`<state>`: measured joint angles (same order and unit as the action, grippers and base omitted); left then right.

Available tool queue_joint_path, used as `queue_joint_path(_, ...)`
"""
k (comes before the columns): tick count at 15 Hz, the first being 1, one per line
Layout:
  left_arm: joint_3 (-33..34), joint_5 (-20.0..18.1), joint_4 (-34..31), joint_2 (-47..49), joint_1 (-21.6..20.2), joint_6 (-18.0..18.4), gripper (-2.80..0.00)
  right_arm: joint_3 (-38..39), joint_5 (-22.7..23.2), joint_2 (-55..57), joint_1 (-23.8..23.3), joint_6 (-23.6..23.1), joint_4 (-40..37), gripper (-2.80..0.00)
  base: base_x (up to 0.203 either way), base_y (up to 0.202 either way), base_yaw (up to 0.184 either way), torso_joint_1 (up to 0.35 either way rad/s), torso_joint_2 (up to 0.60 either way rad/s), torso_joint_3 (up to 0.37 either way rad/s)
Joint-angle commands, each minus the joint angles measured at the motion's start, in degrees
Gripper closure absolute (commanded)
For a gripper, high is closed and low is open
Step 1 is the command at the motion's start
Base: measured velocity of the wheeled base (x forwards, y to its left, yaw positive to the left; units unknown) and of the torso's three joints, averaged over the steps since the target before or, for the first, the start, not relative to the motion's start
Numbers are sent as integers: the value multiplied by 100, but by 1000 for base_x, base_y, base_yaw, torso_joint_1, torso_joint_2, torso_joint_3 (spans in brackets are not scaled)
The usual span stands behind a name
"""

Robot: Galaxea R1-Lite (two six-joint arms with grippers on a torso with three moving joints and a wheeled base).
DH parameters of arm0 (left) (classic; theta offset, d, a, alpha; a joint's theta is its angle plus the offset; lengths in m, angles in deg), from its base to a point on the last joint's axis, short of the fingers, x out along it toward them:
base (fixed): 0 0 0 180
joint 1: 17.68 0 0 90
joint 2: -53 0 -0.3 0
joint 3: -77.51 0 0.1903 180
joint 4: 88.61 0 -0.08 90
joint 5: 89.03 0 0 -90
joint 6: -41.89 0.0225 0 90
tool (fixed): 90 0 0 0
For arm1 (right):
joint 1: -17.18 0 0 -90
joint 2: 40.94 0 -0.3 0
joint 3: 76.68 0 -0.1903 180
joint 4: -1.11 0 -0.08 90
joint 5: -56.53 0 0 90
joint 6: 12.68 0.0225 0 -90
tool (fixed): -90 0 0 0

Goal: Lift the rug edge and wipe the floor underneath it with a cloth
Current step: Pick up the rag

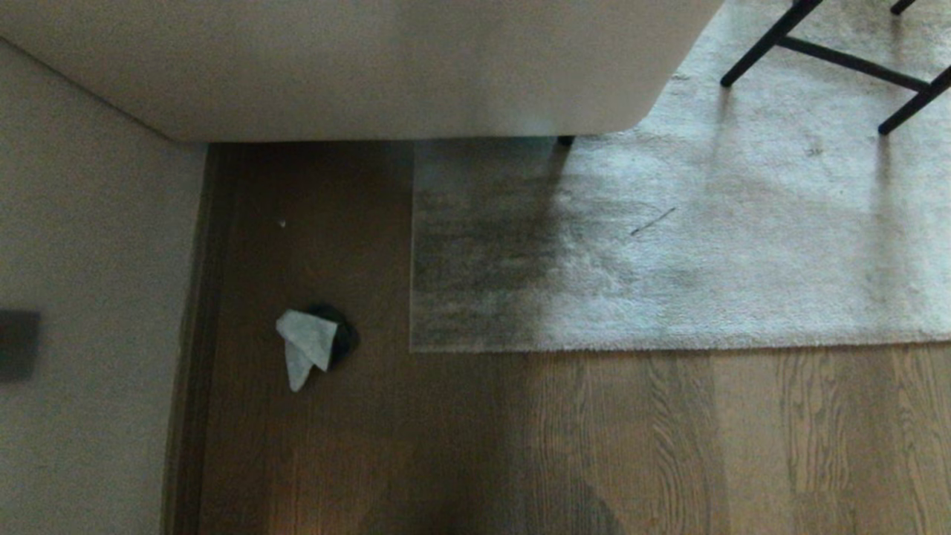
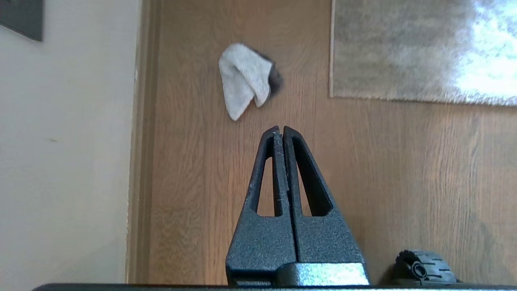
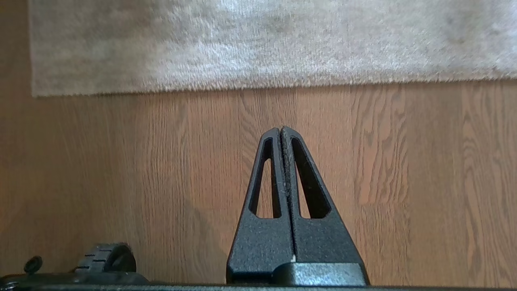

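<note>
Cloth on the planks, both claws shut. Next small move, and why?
Probably open the left claw and lower it toward the cloth: it lies loose on the floor, apart from the rug edge, nearest the left arm, and neither claw holds anything.

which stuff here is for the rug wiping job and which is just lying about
For the job: cloth, rug edge, floor.
Just there: sofa, black chair legs, wall.
</note>
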<state>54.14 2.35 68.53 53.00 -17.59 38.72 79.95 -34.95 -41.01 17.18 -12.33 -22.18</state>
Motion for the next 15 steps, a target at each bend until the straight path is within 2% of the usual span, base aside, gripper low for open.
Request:
queue_joint_path(1,-8,3,2,0,-1,-8,0,0,-1,7,0,1,1,0,0,0,0,-1,1,-196)
queue_joint_path(15,0,-6,1,0,-1,1,0,0,-10,7,0,1,1,0,0,0,0,2,3,-197)
